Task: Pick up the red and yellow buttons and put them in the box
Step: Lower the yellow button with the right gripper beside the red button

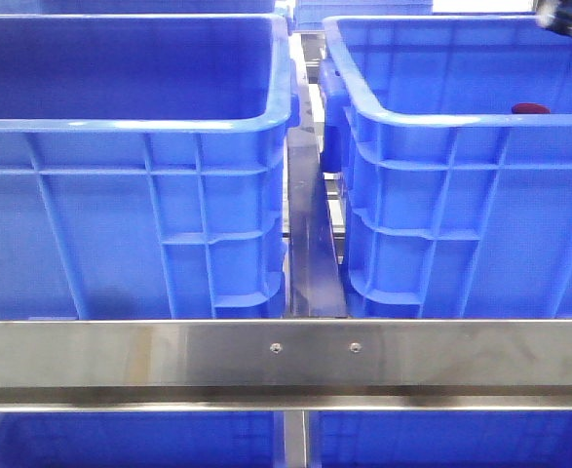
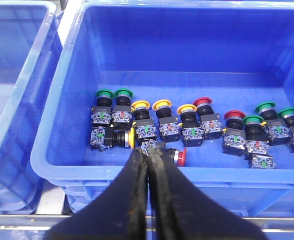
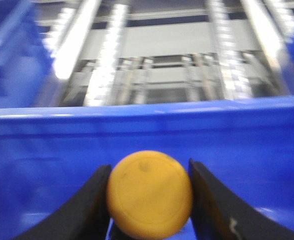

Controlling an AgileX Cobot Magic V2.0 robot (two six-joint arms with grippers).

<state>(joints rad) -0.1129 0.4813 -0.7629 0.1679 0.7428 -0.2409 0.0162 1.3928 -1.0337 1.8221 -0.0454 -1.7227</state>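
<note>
- Your left gripper has its fingers pressed together, holding nothing, above the near wall of a blue crate of buttons.
- In that crate, most buttons stand with caps up; a yellow one and a red one lie on their sides, long axes level.
- Your right gripper clamps a yellow button, its round cap facing the wrist camera, over the blue box.
</note>
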